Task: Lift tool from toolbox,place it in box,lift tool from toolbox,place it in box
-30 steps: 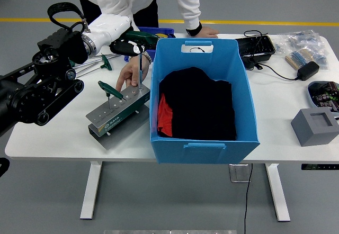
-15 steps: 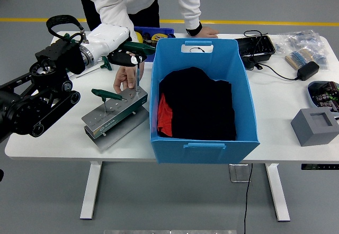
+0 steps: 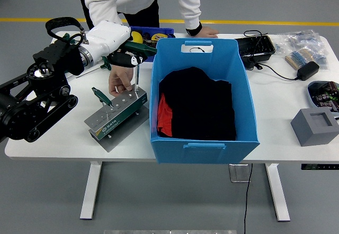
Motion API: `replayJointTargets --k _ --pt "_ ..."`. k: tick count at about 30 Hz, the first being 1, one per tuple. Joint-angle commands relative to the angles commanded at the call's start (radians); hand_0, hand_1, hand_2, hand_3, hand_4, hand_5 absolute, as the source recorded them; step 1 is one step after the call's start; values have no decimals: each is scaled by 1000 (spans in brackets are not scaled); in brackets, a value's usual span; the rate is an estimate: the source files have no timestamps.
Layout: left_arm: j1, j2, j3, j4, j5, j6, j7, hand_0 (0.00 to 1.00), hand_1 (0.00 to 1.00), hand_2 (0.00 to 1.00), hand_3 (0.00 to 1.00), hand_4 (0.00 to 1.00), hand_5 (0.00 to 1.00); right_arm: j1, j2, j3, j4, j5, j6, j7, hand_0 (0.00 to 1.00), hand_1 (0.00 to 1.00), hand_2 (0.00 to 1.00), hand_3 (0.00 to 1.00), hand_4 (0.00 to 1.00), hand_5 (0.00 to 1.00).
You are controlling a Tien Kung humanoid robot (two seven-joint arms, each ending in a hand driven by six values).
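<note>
The T-handle tool (image 3: pixel 135 60) that the task concerns stands upright, its shaft reaching down to the far right corner of the grey toolbox (image 3: pixel 117 115), with the robot's left hand (image 3: pixel 127 54) curled around its green handle. It is judged not yet lifted clear: the tip seems to sit at the rack, though that is too small to confirm. A second green-handled tool (image 3: pixel 100 96) leans in a slot nearer the toolbox's left end, untouched.

The blue box (image 3: pixel 204 101) stands just beside the toolbox on its right. Inside it only black and red cloth shows; no tool is visible there, so neither placement looks done. Both lifts and both placements appear to remain.

A person's hand (image 3: pixel 119 80) presses on the far end of the toolbox, apparently steadying it, while the other hand (image 3: pixel 204 31) rests on the white table (image 3: pixel 58 138) behind the box.

Count: two tools in the toolbox, one toolbox, one blue box, one robot hand in view, two person's hands. The right arm is out of sight.
</note>
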Motion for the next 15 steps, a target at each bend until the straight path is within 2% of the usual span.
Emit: replayJointTargets --k 7,15 --pt "15 13 -8 -32 10 -1 9 41 2 2 37 677 590 -2 1 0 0 0 0 -1 675 673 722 562 788 673" --pt "2 26 -6 -48 -8 -19 16 41 2 2 38 678 589 -2 1 -2 0 0 0 -1 675 673 722 562 788 674"
